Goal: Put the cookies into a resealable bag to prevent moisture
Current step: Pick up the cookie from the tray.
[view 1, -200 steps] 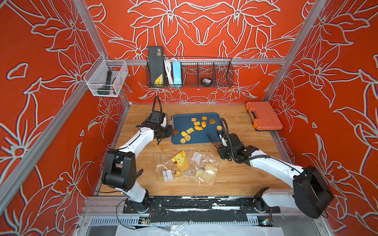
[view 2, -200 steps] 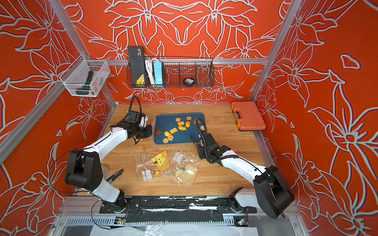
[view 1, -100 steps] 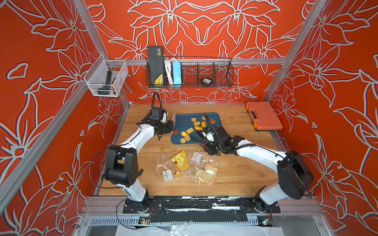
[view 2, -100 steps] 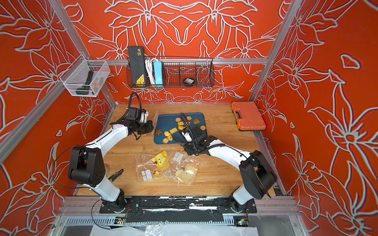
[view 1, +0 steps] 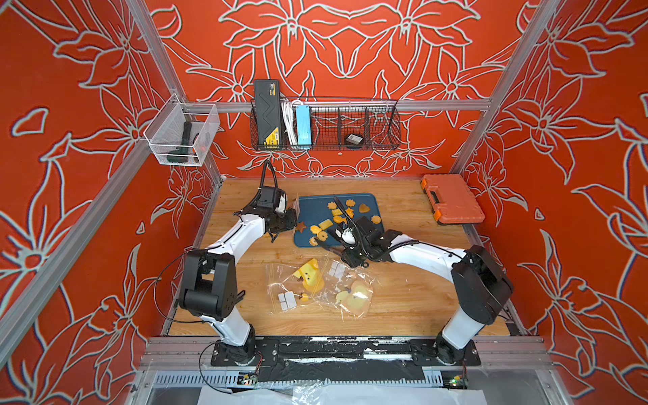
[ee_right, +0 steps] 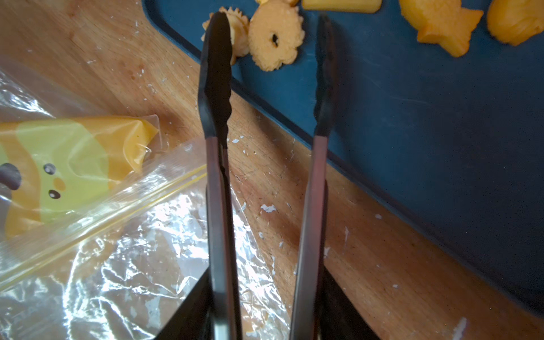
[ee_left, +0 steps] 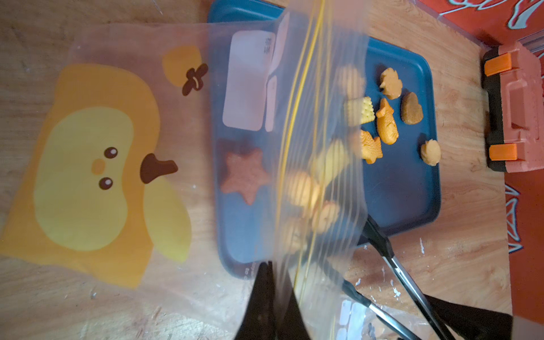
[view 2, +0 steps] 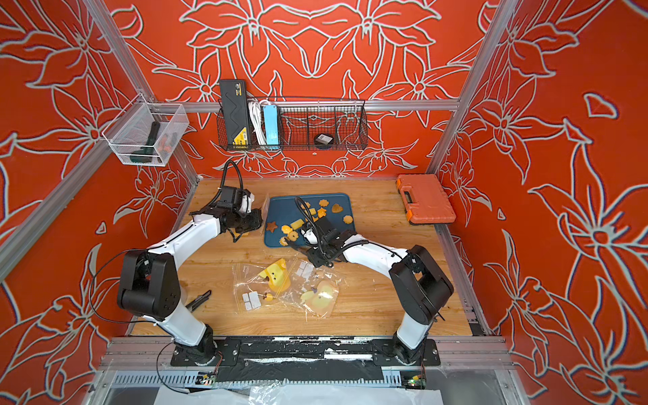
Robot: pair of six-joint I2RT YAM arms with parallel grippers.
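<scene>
Several golden and orange cookies [view 1: 324,224] and a brown star cookie [ee_left: 245,176] lie on a blue tray [view 1: 315,208]. My left gripper [ee_left: 275,265] is shut on the zip rim of the resealable bag [ee_left: 117,147], a clear bag with a yellow cartoon figure that hangs over the tray's left end. My right gripper [ee_right: 265,323] is shut on the handles of black-tipped metal tongs [ee_right: 216,88]. The tong tips stand apart at the tray's front edge, on either side of a ring cookie [ee_right: 275,38]. In a top view the right gripper [view 1: 345,255] sits just in front of the tray.
Two similar printed bags [view 1: 301,280] [view 1: 354,294] lie crumpled on the wooden table in front of the tray, close under the right arm. An orange tool case [view 1: 452,203] sits at the back right. A wire basket [view 1: 326,126] and a clear bin [view 1: 180,135] hang on the walls.
My right arm has swung left with the tongs, from the tray's right side to its front edge, and the tongs have narrowed a little. The left arm has barely shifted.
</scene>
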